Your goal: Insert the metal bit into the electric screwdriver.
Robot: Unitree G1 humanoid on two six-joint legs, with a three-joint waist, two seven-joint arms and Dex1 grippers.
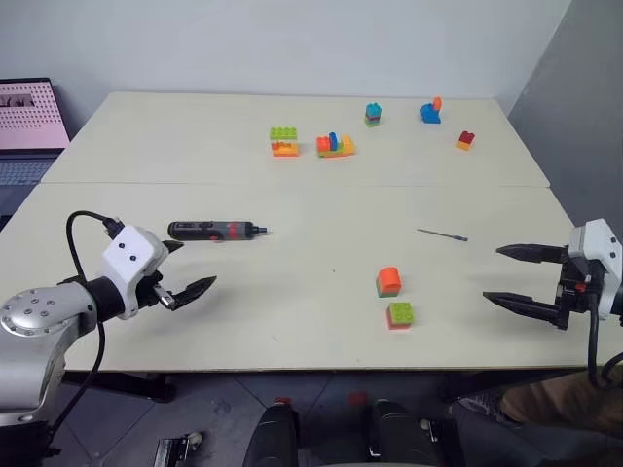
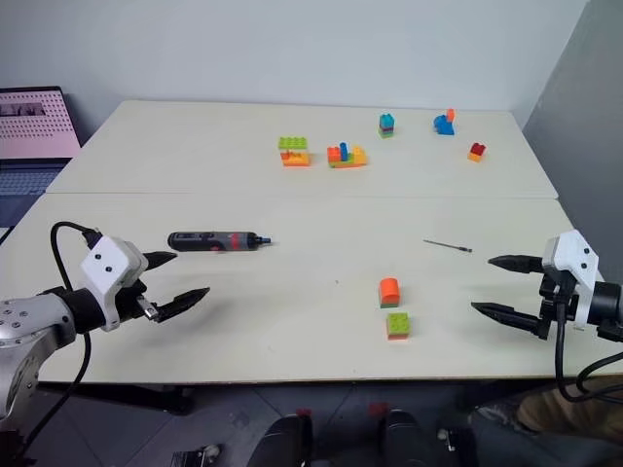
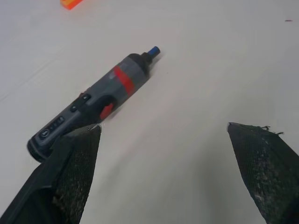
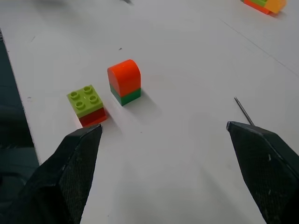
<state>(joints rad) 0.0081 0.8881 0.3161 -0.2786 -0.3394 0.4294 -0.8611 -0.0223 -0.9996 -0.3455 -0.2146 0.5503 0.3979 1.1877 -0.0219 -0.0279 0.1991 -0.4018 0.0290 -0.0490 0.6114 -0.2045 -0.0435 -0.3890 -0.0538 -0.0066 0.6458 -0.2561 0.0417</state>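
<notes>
A: Fingers first. The left gripper [image 1: 192, 267] has its two black fingers [image 3: 70, 172] spread wide with nothing between them, and the right gripper [image 1: 511, 273] is the same, fingers [image 4: 268, 170] splayed and empty over the near right part of the table.

B: Largest thing down, then. The pale cream rectangular table [image 1: 292, 321] carries everything, with a seam running across its middle.

A: At the far left stands a laptop with a pink screen [image 1: 29, 115], beside the table's edge.

B: The slim pen-shaped electric screwdriver, black body with red band and grey section [image 1: 214, 231], lies flat on the left half, just beyond the left gripper, its narrow tip pointing toward the table's centre. It touches neither finger.

A: A cluster of coloured toy brick stacks [image 1: 333, 146] sits on the far half. Nearer, an orange rounded brick on a green base [image 1: 388, 281] stands just beside a green studded brick on a red base [image 1: 399, 314].

B: Smallest: the thin straight grey metal bit [image 1: 443, 234] lies flat on the right half, beyond the right gripper and well apart from the screwdriver
</notes>
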